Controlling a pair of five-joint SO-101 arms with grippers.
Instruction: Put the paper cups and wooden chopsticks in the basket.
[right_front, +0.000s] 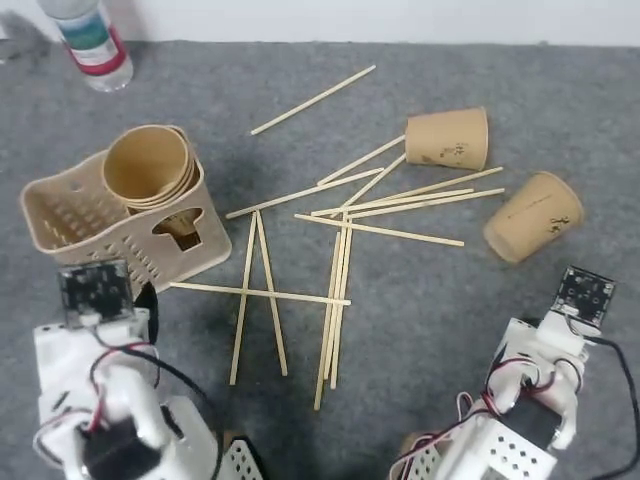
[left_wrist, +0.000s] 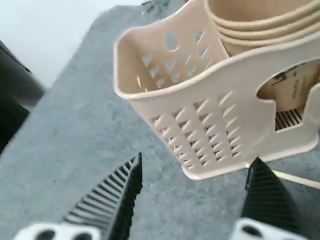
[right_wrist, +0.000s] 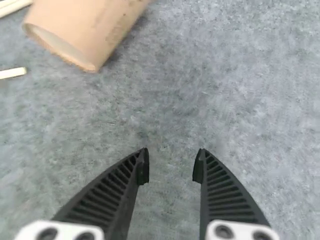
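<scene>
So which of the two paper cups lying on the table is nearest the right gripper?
The cup farthest right in the high view; the other lying cup is farther back, by the chopsticks.

cups in basket, chopsticks right

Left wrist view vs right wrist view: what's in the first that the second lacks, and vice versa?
Left wrist, not right wrist: the basket with stacked paper cups standing in it, just beyond the open left gripper.

Right wrist, not left wrist: a loose paper cup lying on its side, ahead of the open right gripper and apart from it.

Shared: the grey table cover, plus some wood in each: a chopstick by the basket, a chopstick end near the loose cup.
</scene>
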